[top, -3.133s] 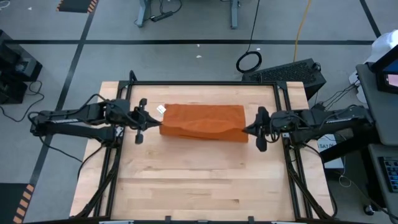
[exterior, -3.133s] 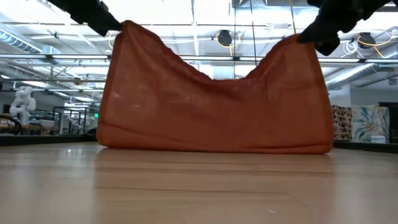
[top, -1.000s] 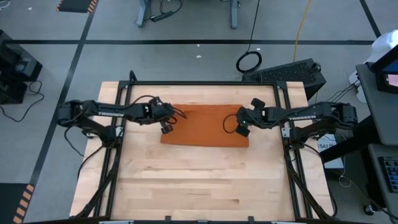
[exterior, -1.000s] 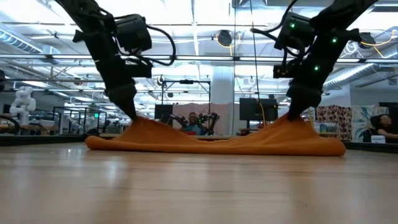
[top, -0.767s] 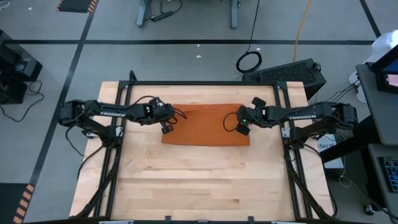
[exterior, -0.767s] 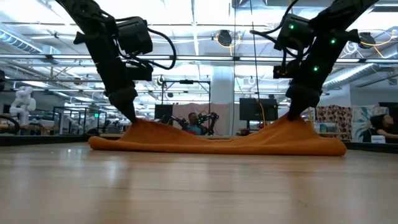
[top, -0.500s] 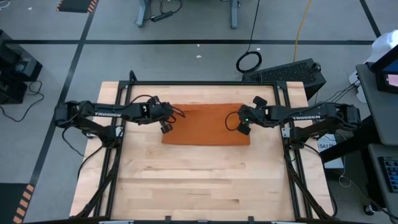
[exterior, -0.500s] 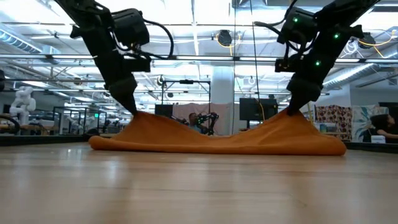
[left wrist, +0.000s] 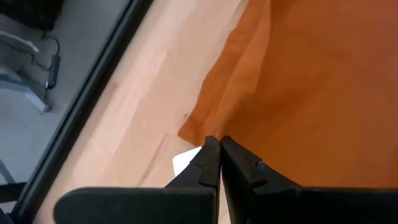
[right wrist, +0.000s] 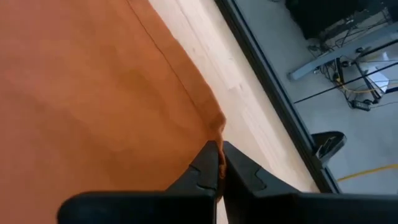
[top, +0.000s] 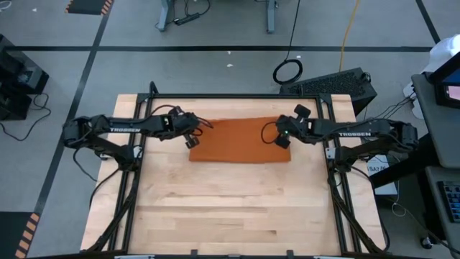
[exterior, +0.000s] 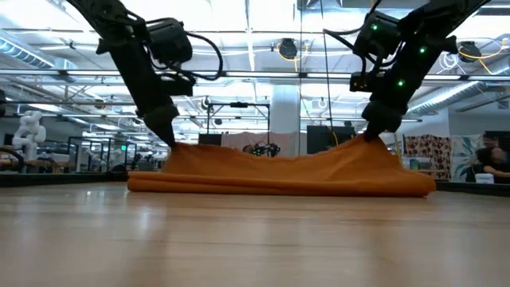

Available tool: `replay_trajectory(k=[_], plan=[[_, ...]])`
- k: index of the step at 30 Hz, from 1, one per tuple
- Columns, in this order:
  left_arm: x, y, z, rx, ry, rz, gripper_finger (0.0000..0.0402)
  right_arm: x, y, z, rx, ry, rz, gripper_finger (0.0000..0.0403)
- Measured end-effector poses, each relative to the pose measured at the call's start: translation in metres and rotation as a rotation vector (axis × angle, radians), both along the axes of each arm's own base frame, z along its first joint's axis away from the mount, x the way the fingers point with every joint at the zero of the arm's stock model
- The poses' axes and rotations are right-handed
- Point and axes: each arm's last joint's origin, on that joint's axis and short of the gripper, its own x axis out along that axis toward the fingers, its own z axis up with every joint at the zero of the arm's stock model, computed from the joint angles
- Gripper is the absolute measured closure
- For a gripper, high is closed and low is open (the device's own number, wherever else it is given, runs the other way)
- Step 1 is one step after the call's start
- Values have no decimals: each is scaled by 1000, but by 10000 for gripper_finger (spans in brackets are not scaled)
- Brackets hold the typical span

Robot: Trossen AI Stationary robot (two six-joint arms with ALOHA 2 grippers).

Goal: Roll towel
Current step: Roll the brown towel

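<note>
The burnt-orange towel (top: 237, 142) lies folded in a flat band on the far half of the table, its underside on the wood. In the low view the towel (exterior: 279, 177) rises to a small peak at each end. My left gripper (top: 192, 142) is shut at the towel's left end, and my right gripper (top: 282, 141) is shut at its right end. The white tag (left wrist: 185, 163) shows beside my left fingers. My left gripper pinches the towel's left-end edge (left wrist: 214, 124) between its two fingertips, slanting down from the table's left. That end (exterior: 177, 147) is raised into a peak; the cloth below it rests on the table. My right gripper pinches the towel's right-end corner (right wrist: 217, 129) between its two fingertips, slanting down from the table's right. The held end (exterior: 368, 143) stands up as a peak, and the cloth sags slack toward the middle, resting on the table.
Black frame rails (top: 237, 97) run along the table's far edge and both sides. Bare wood (top: 230, 208) fills the near half. A black box (top: 330, 83) lies on the floor beyond the far right corner. A person (exterior: 488, 163) sits in the room behind.
Both grippers, still shut on the towel's ends, have moved toward the table's far edge and down. The towel has slid along the table toward the far edge, and its two held ends stand lower than before.
</note>
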Motion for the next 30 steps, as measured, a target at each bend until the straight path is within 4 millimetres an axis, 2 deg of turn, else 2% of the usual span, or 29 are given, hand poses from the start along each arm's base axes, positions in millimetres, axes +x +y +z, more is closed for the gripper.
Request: replay_trajectory(k=[7,11,15,19,24,30], plan=[[5,2,-9,-11,21,2,391,-1,-13,-2,-9,19,-27,403],[5,2,-10,-22,19,-1,391,0,-16,-2,21,8,19,403],[5,0,-5,-53,-17,-26,391,3,-15,0,57,-29,74,403],[0,-4,1,-76,-33,-34,391,2,-16,0,16,15,83,403],[-4,-12,7,-135,-63,-23,391,6,-18,13,-13,17,99,403],[-6,-10,8,-131,-68,-9,391,9,-23,22,-50,25,127,403]])
